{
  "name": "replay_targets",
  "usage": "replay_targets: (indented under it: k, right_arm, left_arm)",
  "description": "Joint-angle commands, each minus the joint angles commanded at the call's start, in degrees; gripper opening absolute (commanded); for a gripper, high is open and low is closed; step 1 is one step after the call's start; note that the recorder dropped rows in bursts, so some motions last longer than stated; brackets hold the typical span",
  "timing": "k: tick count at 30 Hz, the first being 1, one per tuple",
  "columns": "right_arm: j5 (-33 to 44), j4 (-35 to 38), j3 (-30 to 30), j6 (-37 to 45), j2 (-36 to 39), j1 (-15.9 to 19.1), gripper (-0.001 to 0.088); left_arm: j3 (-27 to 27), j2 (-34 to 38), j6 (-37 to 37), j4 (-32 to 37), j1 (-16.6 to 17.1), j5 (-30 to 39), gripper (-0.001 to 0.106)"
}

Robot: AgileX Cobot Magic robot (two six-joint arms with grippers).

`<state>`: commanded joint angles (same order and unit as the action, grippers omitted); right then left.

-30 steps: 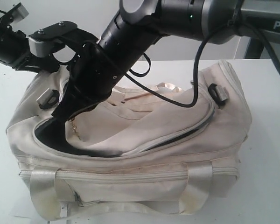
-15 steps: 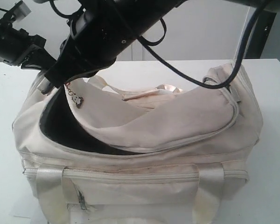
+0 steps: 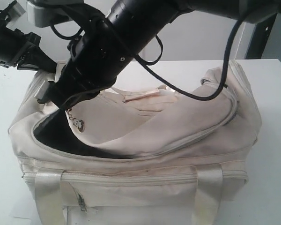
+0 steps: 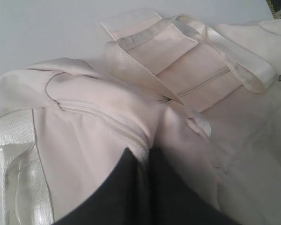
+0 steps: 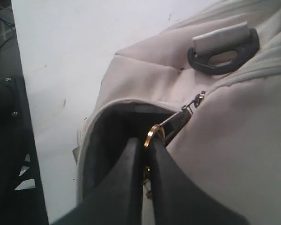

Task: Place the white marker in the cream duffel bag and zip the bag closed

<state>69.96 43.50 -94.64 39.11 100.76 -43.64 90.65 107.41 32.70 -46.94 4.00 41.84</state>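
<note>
The cream duffel bag (image 3: pixel 178 136) fills the exterior view, its curved top flap partly unzipped with a dark opening (image 3: pixel 56 136) at its left end. My right gripper (image 3: pixel 61 102) reaches across to that end. It is shut on the zipper pull's gold ring (image 5: pixel 152 133), and a small charm chain (image 3: pixel 76 123) hangs below it. My left gripper (image 3: pixel 43 64) is at the bag's left end, shut against a fold of the bag's fabric (image 4: pixel 143 150). The white marker is hidden.
The bag stands on a white table (image 3: pixel 274 140). A grey and black strap buckle (image 5: pixel 222 47) sits beside the zipper's end. Two webbing handles (image 4: pixel 243 65) hang down the bag's front. The right arm's black cable (image 3: pixel 196 96) drapes across the flap.
The right gripper rose with the zipper pull, lifting the flap and widening the opening, then dropped a little. The bag shifted with it. The left gripper stayed shut and still.
</note>
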Motion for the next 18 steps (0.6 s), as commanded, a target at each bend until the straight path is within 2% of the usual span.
replay_targets:
  k: [3, 6, 11, 15, 16, 18]
  right_arm:
    - [0.0, 4.7, 0.0, 2.9, -0.7, 0.0, 0.0]
    - [0.0, 4.2, 0.1, 2.3, -1.4, 0.0, 0.0]
    - [0.0, -3.4, 0.1, 1.3, -1.3, 0.0, 0.0]
    - [-0.8, -4.4, 0.2, 1.6, 0.0, 0.0, 0.0]
    - [-2.9, -4.4, 0.2, 1.6, 0.2, 0.0, 0.0]
    - [-6.3, -4.4, 0.2, 1.6, 0.7, 0.0, 0.0]
  left_arm:
    - [0.0, 0.0, -0.9, 1.2, 0.0, -0.9, 0.0]
    - [0.0, 0.0, -1.0, 1.2, 0.0, -1.4, 0.0]
    - [0.0, 0.0, -2.3, 1.1, 0.1, -1.6, 0.0]
    - [0.0, 0.0, -2.5, 0.3, 0.1, -1.2, 0.001]
    - [0.0, 0.0, -2.5, 0.2, 0.1, -1.1, 0.003]
    - [0.0, 0.0, -2.5, 0.2, 0.1, -0.8, 0.015]
